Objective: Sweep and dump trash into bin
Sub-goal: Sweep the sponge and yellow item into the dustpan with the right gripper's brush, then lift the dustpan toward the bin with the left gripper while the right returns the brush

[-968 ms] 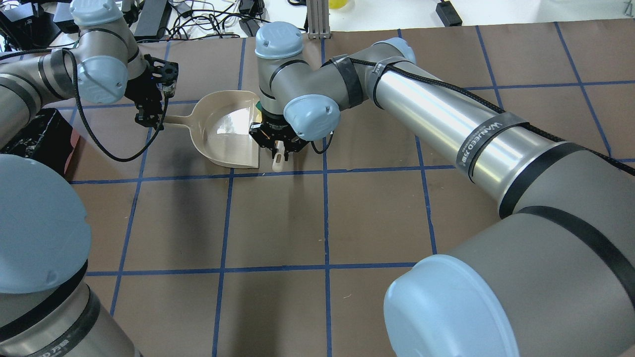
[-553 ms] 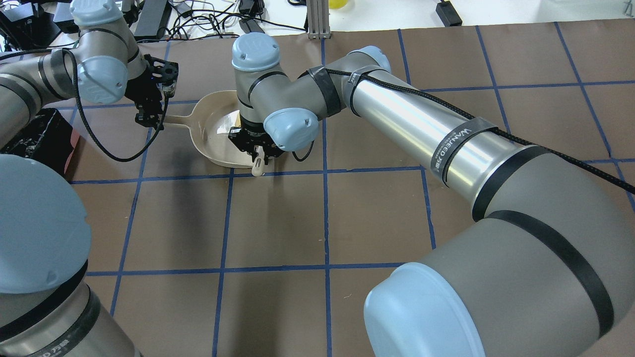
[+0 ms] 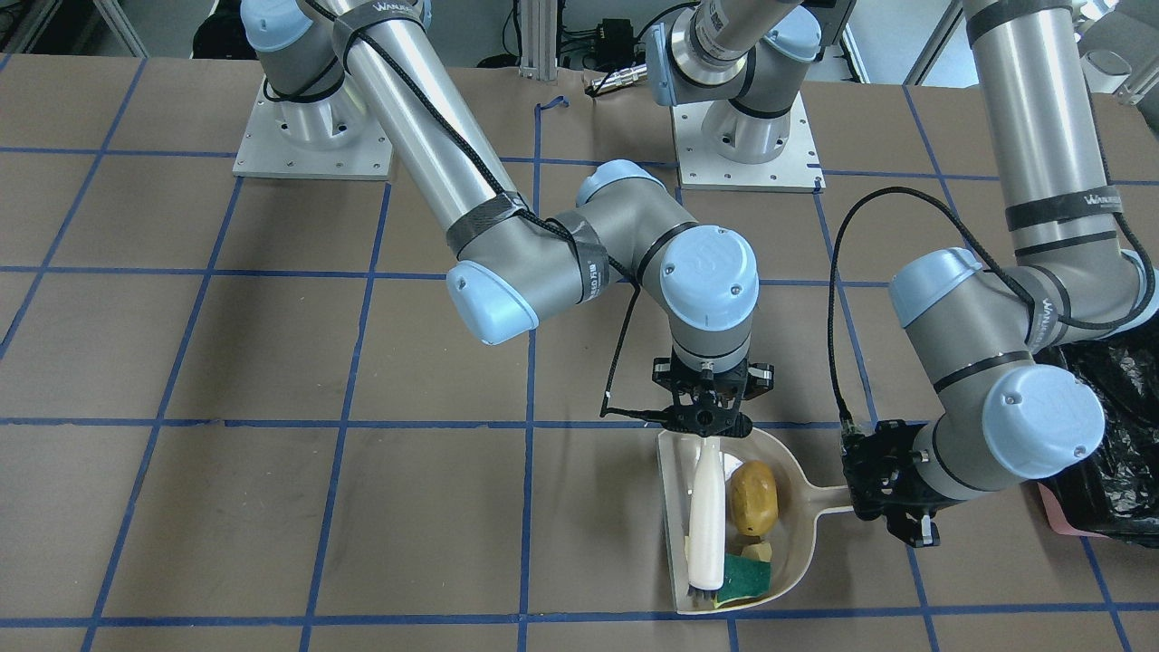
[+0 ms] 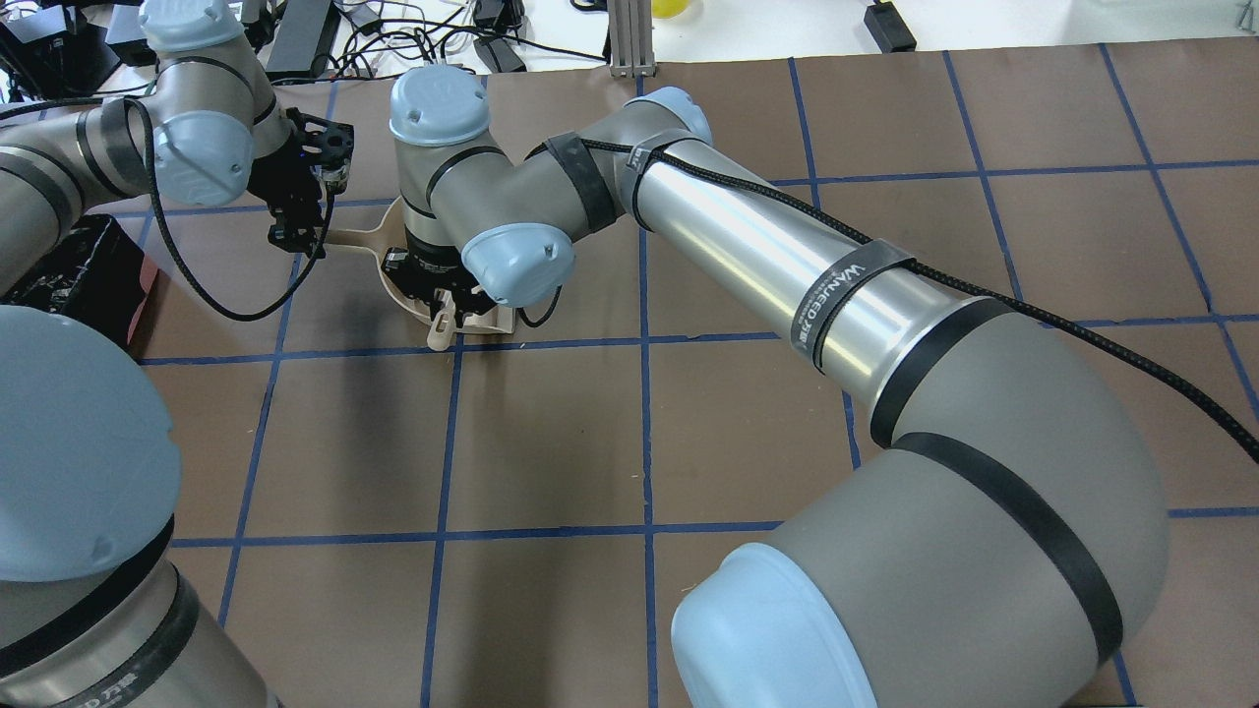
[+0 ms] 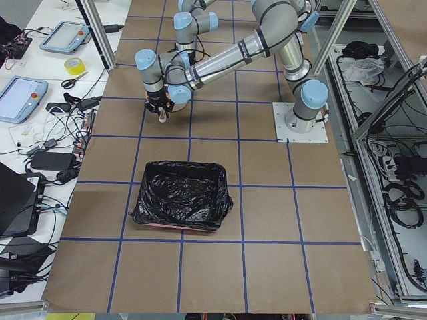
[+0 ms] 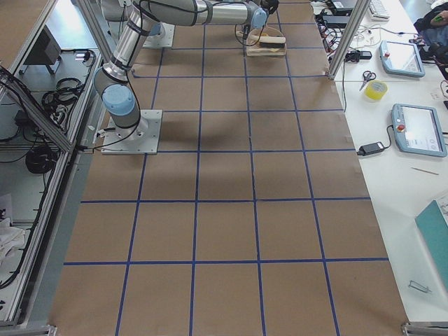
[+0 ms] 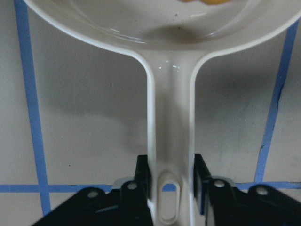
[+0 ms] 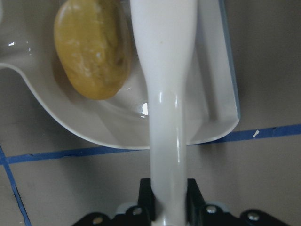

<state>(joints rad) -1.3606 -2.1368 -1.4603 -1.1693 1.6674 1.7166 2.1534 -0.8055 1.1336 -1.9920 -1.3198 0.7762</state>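
The trash lies inside the beige dustpan (image 3: pixel 797 534): a yellow-brown potato-like lump (image 3: pixel 753 498), a green-topped sponge piece (image 3: pixel 744 577) and a small yellow scrap (image 3: pixel 757 550). My right gripper (image 3: pixel 706 424) is shut on the handle of a white brush (image 3: pixel 705 521), whose bristles rest in the pan beside the lump (image 8: pixel 91 52). My left gripper (image 3: pixel 892 509) is shut on the dustpan handle (image 7: pixel 170 136), which is held up off the table. The bin (image 5: pixel 181 200), pink with a black bag, stands just past my left arm. From overhead my right wrist hides most of the pan.
Brown paper with blue tape lines covers the table (image 4: pixel 551 442). Cables and devices (image 4: pixel 413 39) crowd its far edge. The bin's black bag (image 3: pixel 1114 435) sits close behind the left wrist. Both arm bases (image 3: pixel 312 136) stand at the robot's side.
My right arm has carried the brush leftward in the overhead view, across the dustpan toward its handle end. The left gripper and dustpan have stayed in place.
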